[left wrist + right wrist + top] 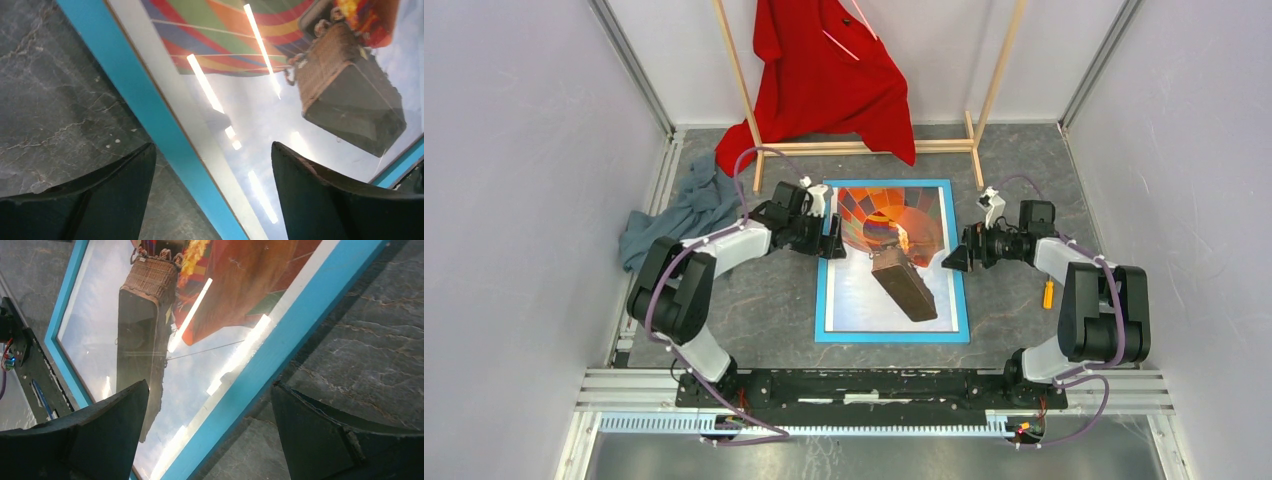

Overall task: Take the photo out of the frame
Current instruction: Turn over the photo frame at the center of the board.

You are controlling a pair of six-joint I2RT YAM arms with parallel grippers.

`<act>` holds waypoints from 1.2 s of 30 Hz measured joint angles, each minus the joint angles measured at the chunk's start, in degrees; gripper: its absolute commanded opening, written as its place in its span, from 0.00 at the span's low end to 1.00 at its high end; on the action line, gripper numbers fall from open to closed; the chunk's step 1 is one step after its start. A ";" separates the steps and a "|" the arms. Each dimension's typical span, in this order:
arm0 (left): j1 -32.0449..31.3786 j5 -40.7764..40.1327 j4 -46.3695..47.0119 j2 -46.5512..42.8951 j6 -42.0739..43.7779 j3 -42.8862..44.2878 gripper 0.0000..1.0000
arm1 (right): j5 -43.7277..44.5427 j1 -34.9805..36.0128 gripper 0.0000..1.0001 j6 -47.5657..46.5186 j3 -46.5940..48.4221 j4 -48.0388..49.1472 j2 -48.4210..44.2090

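Grey marbled tabletop (764,300) beneath blue frame (891,336) lying flat, balloon photo (864,290) inside; left gripper (212,146) spread wide, frame's left border between fingers; right gripper (210,384) spread wide, right border between fingers; nothing clamped.

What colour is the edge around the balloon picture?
Light blue; the thin rectangular frame shows best in the top view.

The right gripper (209,390) is hanging wide open above the frame (295,335), whose blue border is running from one o'clock to seven. One finger (100,430) is hovering over the photo (100,330), the other over the table (370,340).
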 measured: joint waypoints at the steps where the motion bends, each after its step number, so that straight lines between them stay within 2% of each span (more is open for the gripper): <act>1: -0.52 -0.44 -0.57 -0.72 0.66 0.28 0.99 | 0.28 -0.15 0.98 0.09 0.00 0.00 0.00; 6: -5.68 -3.08 -1.64 -6.88 6.14 1.18 1.00 | 0.90 -0.94 0.98 0.17 0.00 -0.02 0.00; 13: -21.84 -7.26 -2.08 -15.37 20.26 1.20 0.89 | 1.36 -3.85 0.98 -0.04 0.04 -1.16 -1.36; 18: -35.71 -14.08 -2.58 -14.23 28.92 1.27 0.82 | 3.34 -7.15 0.98 -0.13 0.74 -2.14 -2.62; 23: -45.48 -19.63 -3.98 -7.32 32.57 2.89 0.75 | 5.18 -9.40 0.98 -0.98 0.81 -3.23 -4.68; 27: -49.22 -22.58 -4.98 -2.47 32.81 4.42 0.73 | 5.99 -10.10 0.98 -1.57 0.81 -3.61 -6.27; 36: -51.49 -24.09 -5.31 1.92 32.76 8.22 0.67 | 6.58 -10.36 0.98 -2.19 0.81 -3.54 -7.26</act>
